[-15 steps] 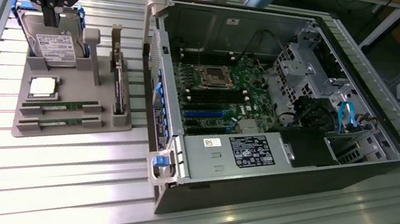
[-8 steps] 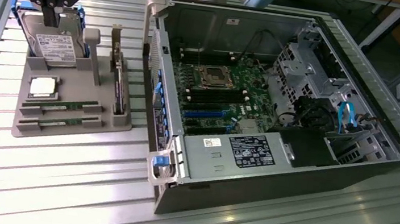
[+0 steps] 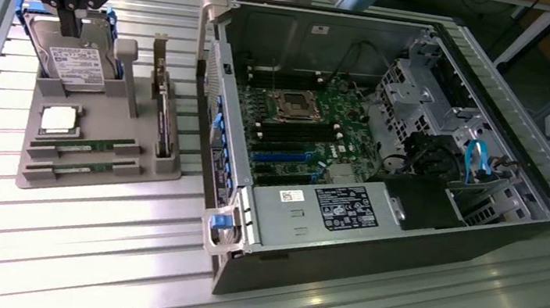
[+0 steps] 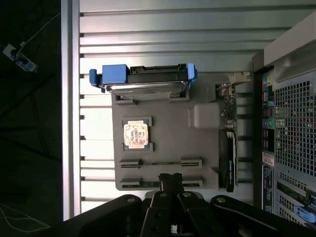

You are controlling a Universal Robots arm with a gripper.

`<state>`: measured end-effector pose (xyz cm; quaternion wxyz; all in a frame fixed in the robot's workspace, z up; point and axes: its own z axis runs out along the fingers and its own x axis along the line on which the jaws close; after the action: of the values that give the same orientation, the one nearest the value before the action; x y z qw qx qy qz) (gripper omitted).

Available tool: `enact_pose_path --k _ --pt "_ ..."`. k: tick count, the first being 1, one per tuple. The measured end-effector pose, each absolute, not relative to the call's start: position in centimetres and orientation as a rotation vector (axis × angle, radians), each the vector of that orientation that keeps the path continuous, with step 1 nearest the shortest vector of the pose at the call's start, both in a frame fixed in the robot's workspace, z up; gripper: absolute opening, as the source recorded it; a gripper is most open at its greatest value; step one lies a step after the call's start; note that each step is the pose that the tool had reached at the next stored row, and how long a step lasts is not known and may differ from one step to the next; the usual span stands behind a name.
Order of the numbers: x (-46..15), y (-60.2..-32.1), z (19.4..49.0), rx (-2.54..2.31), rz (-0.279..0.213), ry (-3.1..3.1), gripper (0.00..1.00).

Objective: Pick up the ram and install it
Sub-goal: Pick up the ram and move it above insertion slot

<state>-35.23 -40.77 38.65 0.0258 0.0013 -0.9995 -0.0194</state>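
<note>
Two ram sticks, thin green boards, lie in slots at the near end of the grey tray (image 3: 92,187): one ram (image 3: 82,144) and a second ram (image 3: 79,168) beside it. In the wrist view they appear as one ram stick (image 4: 160,162) and the other ram stick (image 4: 148,184), the latter partly behind my fingertips. My gripper (image 3: 69,10) hangs high over the tray's near end, above the ram sticks. Its black fingers (image 4: 170,178) are pressed together and hold nothing.
On the tray also stand a hard drive (image 3: 79,59) with blue rails, a square processor (image 3: 59,120) and an expansion card (image 3: 161,108) on edge. The open computer case (image 3: 373,213) lies to the exterior view's right, with the motherboard (image 3: 305,126) and its black memory slots (image 3: 276,129) exposed.
</note>
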Motion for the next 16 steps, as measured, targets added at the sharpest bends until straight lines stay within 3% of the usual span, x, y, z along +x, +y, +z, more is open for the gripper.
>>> enact_pose_path --k 16 --pt "-35.24 -40.77 38.65 0.347 -0.051 -3.066 0.10"
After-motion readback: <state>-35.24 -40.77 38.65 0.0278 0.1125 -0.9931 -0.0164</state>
